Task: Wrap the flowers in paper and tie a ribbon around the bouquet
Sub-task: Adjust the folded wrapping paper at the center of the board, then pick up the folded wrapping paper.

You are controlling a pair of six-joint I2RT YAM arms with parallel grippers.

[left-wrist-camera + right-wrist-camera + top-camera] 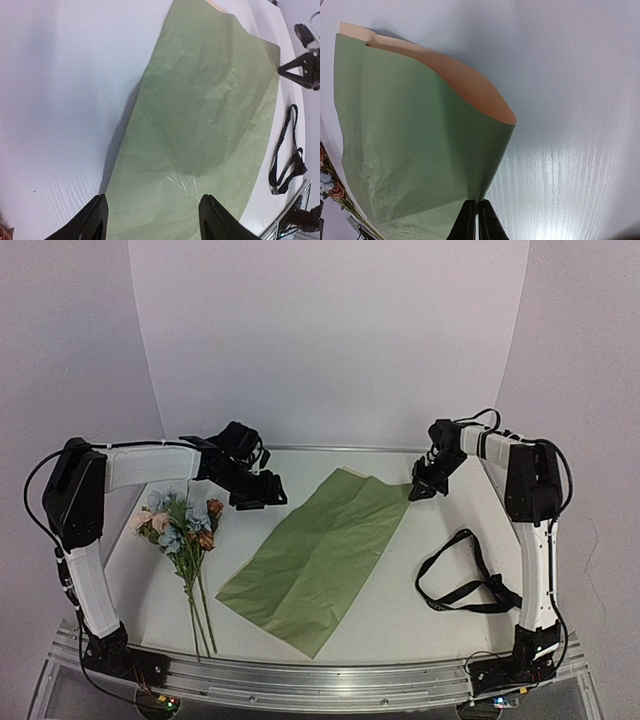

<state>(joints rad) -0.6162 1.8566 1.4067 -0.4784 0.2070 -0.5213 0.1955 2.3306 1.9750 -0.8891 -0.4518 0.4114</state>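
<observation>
item 1, the paper [320, 555]: olive-green sheet. it lay slantwise at the middle of the table [400, 625], flat except for its far right corner, which was raised and curled to show the tan reverse.

item 2, right gripper [476, 220]: jaws closed tight, pinching that raised corner at its very edge.

item 3, left gripper [152, 215]: jaws spread wide with nothing between them. it hung over the sheet's far left edge; contact with the paper could not be told.

item 4, the flowers [180, 525]: on the table left of the sheet and apart from it, heads far, stems near. not yet laid on the paper.

item 5, the ribbon [465, 585]: loose loop on the table, right of the sheet, untouched.

risks, as judged:
- so slight a pinch might slip off, or tear the corner, under any pull.
- a one-corner drag might skew or crease the sheet.
- the open gripper, lowered carelessly, might crumple the far edge.
- the thin stems might scatter when gathered.
</observation>
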